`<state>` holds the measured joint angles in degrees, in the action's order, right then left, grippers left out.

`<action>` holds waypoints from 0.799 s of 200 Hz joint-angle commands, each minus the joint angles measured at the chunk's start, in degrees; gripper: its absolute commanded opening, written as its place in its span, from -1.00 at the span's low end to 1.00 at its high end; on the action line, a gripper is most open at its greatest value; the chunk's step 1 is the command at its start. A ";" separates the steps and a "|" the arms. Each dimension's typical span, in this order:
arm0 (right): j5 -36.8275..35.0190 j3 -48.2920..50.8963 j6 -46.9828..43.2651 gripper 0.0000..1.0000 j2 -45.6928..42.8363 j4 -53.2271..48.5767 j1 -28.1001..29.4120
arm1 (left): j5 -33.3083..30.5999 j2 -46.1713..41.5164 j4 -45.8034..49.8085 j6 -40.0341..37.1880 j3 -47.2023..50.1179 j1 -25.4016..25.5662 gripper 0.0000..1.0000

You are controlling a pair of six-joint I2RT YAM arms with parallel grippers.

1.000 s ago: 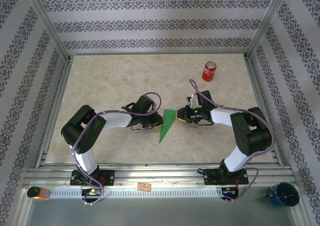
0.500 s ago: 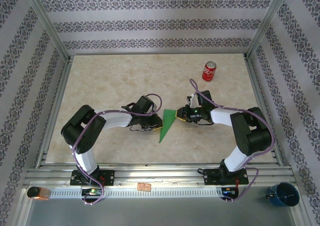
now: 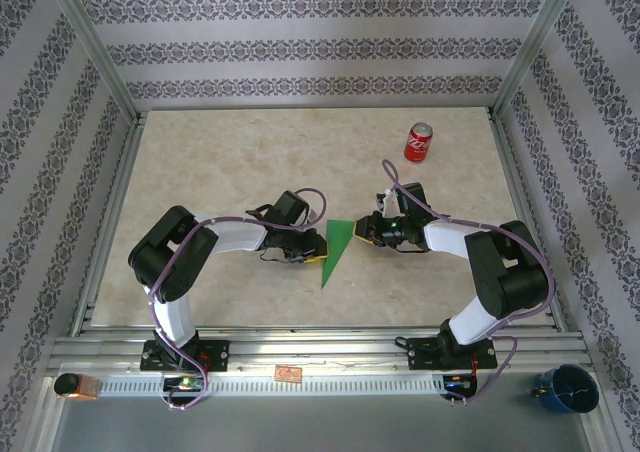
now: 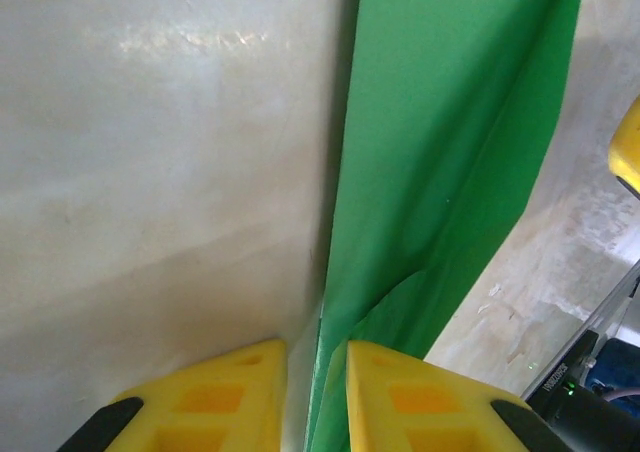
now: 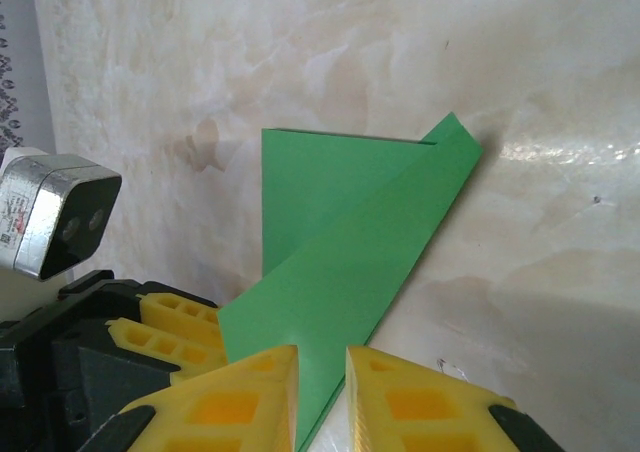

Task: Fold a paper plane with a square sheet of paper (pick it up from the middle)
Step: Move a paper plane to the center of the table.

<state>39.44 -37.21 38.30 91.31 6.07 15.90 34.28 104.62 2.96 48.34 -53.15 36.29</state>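
I see bare beige tabletop (image 3: 220, 162) open across the far left. The upright red soda can (image 3: 418, 143) blocks only the far right corner.

I can read nothing: the red soda can (image 3: 418, 143) well beyond my right gripper (image 3: 366, 230) carries only blurred white lettering.

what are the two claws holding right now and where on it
Nothing: both are part open at the folded green paper: the left claw is at one long edge, the right claw at the opposite edge.

Bright, even light; glare streaks the tabletop (image 4: 180, 42), and both wrist views blur up close.
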 commanded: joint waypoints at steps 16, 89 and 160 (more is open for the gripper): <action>-0.28 0.77 0.24 -0.56 -0.35 0.24 0.04 | 2.74 2.37 -4.46 -0.10 -0.93 0.01 -0.53; -7.45 4.95 2.20 -0.48 -5.80 -0.61 -1.55 | 3.35 2.61 -11.92 3.49 0.93 0.01 -0.79; -2.70 3.90 4.14 -0.43 -6.56 -0.40 -1.55 | 2.98 0.69 -15.51 5.10 2.26 0.01 -1.00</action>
<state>33.98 -32.71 40.73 85.80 5.63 14.72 37.32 106.48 -9.17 52.34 -51.88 36.03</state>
